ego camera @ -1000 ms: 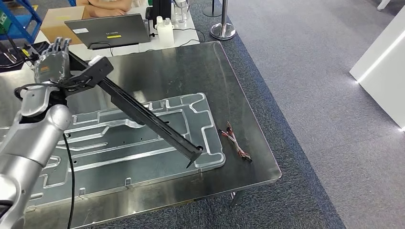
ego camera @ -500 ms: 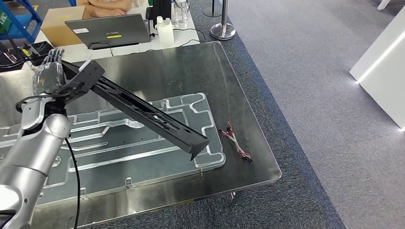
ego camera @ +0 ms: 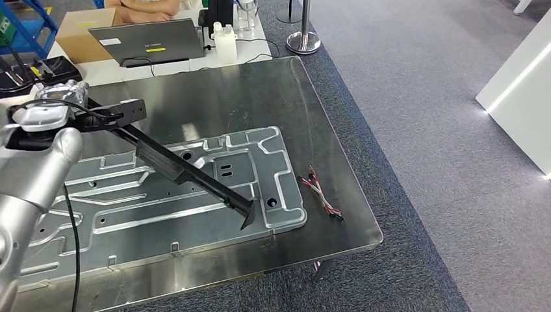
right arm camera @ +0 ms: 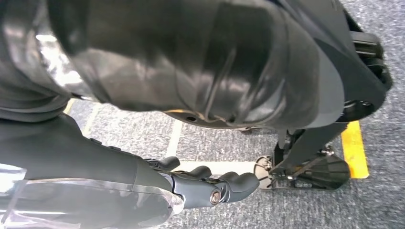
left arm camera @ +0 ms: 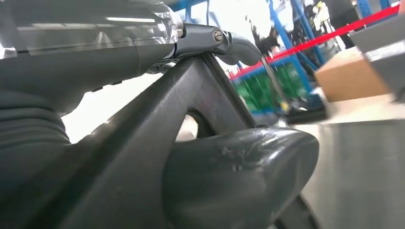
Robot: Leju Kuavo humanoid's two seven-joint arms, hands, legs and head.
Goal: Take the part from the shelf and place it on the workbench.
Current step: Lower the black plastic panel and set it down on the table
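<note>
The left hand (ego camera: 60,97) grips one end of the part (ego camera: 182,166) — a long black bar that slants down across the workbench (ego camera: 260,97). Its far tip sits over the right end of the grey plate (ego camera: 195,214) lying on the bench; whether the tip touches the plate is hard to tell. In the left wrist view the thumb (left arm camera: 239,176) and fingers (left arm camera: 229,40) close around the bar's dark frame (left arm camera: 157,119).

The right hand (right arm camera: 200,188) hangs over grey carpet, fingers curled in loosely and holding nothing.

A wire bundle (ego camera: 320,193) lies on the bench just beside the plate's right edge. Beyond the bench — a laptop (ego camera: 148,41), a cardboard box (ego camera: 81,32) and a white bottle (ego camera: 225,44) on another table.
</note>
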